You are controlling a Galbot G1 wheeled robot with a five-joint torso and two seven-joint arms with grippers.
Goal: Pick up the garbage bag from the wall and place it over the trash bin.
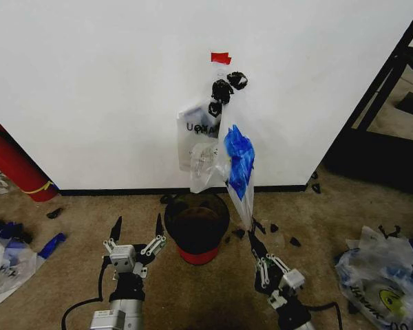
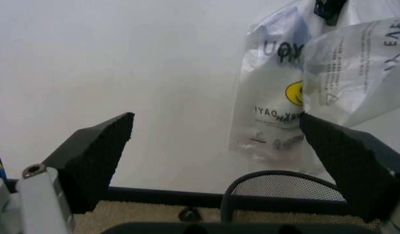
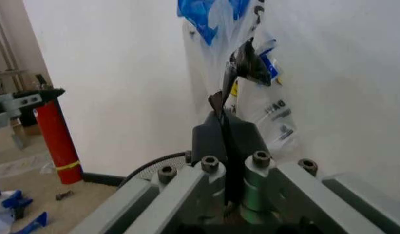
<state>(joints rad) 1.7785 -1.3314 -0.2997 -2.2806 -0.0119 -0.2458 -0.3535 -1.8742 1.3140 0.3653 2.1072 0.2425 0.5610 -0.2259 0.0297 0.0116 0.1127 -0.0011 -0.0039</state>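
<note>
White wall (image 1: pixel 110 89) with a black baseboard fills the space ahead of me, and brown carpet runs up to it. High on the wall sits a red tape patch (image 1: pixel 220 58), and below it hangs a cluster of thin plastic bags, knotted black lumps (image 1: pixel 227 85) near the top. The garbage bag (image 1: pixel 238 172) I am after is the see-through one with the blue handles bunched at its middle; it drapes down from the hook area, its lower end trailing toward my right side. Directly beneath stands the trash bin (image 1: pixel 196 223), black with a red bottom band, set close to the baseboard so a bag lifted off the wall only needs a short drop onto its rim.

My right gripper (image 1: pixel 256 244) is low, just beside the bin, its fingers pressed together on the bag's lower end; the right wrist view shows the dark tips pinching a fold of film, so I judge the hold is on, though thin and easy to slip. My left gripper (image 1: pixel 136 230) waits on the bin's other side with fingers spread wide and empty, well placed to catch the opposite edge. A red cylinder (image 1: pixel 14 165) leans by the wall at far left.
</note>
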